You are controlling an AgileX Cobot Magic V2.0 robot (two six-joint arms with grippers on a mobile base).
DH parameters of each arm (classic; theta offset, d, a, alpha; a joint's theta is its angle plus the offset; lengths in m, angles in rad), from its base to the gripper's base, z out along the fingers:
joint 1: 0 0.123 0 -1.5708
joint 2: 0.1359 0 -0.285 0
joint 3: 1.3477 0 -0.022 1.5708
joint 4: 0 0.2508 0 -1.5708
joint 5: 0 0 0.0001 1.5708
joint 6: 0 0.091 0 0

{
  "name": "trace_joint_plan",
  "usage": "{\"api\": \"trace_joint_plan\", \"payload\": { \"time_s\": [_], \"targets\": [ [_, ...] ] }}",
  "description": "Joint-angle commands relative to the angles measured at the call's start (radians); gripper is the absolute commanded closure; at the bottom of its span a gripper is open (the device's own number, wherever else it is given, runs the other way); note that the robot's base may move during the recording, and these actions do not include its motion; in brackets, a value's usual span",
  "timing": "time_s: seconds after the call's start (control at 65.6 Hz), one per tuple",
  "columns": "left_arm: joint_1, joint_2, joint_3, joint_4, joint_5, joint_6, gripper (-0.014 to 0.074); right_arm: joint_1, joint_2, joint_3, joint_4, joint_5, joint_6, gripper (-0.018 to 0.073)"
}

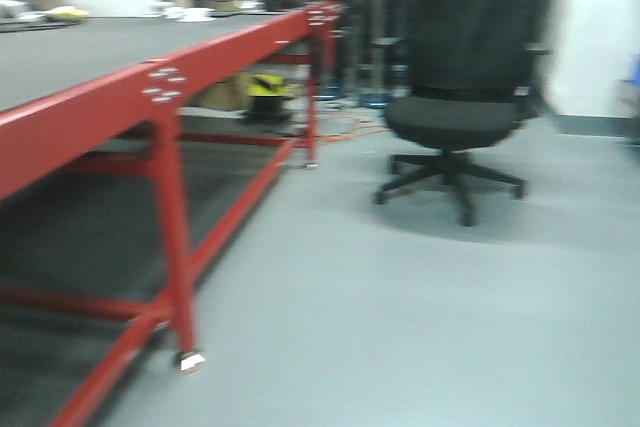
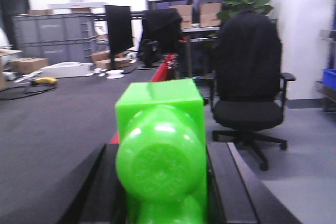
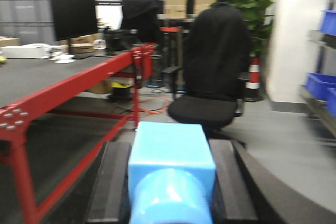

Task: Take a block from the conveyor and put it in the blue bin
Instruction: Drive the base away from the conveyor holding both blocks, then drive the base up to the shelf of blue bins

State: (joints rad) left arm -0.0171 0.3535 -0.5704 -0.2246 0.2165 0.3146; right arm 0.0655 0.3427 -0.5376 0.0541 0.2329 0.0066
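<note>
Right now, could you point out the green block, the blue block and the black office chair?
green block [image 2: 157,94]: left wrist view, on its square upper part.
blue block [image 3: 170,142]: right wrist view, on its square upper part.
black office chair [image 1: 455,119]: front-facing view, on the seat cushion.

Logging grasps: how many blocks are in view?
2: a green block in the left pincer, a blue block in the right pincer. More may sit unseen on the conveyor.

Conveyor [image 1: 80,57] along the left, office chair [image 1: 462,112] on the floor [image 1: 400,297] to its right, boxes [image 3: 181,1] behind the chair.
</note>
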Motion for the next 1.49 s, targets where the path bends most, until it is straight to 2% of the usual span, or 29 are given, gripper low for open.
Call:
{"api": "trace_joint_plan", "payload": {
  "time_s": [0.0,1.478],
  "targets": [
    [-0.005,-0.004,-0.002,0.0,-0.021,-0.003,0.0707,0.003,-0.005,0.002,-0.007,-0.024,-0.007,0.0721],
    [-0.005,-0.004,-0.002,0.0,-0.021,-0.003,0.0707,0.003,-0.005,0.002,-0.007,-0.024,-0.007,0.0721]
  ]
}}
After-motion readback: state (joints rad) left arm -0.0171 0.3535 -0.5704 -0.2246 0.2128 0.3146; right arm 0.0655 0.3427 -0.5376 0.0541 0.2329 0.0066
